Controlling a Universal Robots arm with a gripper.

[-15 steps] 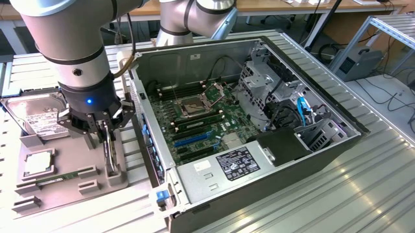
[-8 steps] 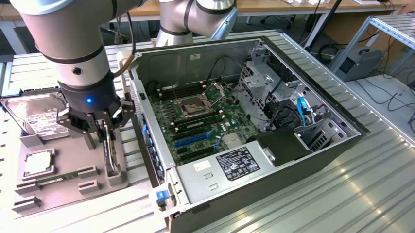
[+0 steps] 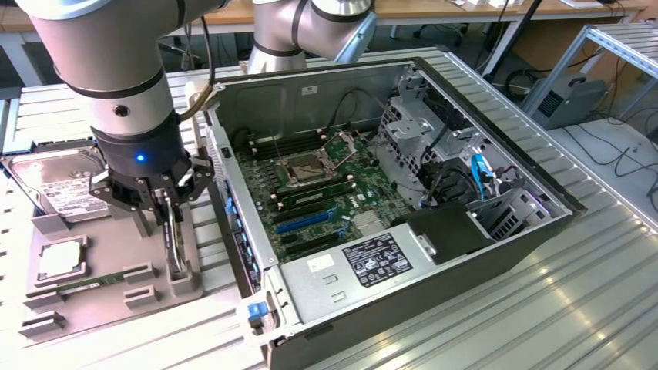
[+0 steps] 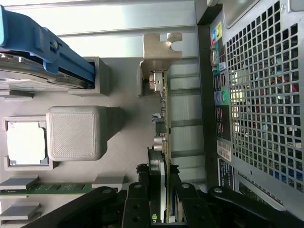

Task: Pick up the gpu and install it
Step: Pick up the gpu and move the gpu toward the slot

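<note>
A workshop bench of ribbed aluminium slats [image 3: 514, 324] carries an open black tower computer case [image 3: 535, 231] [image 4: 256, 95] lying on its side, green motherboard [image 3: 329, 193] face up. Just beside it, on the exterior view's left, sits a grey moulded parts tray [image 3: 92, 301] [image 4: 123, 85].

In that tray stands the gpu [image 3: 179, 254] [image 4: 165, 109], a thin flat expansion card on edge in a slotted grey holder, seated there and not lifted clear. Its long axis runs roughly parallel to the case's near wall; its silver metal bracket [image 4: 160, 47] is at the end away from the fingers.

The black two-fingered gripper [image 3: 169, 223] [image 4: 158, 175] comes straight down over the card; its fingers [image 4: 142, 190] straddle the thin dimension, one on each broad face. From the wrist view they look pressed against it, so I judge them clamped on the card rather than standing free.

The grey arm is near upright above the tray, wrist pointing down.

Sharing the tray, well apart from the card, are a silver hard drive with a white label [image 3: 62, 193], a square silver processor chip [image 3: 60, 260] [image 4: 26, 142] and a narrow green memory stick [image 3: 98, 279] [image 4: 47, 188].
</note>
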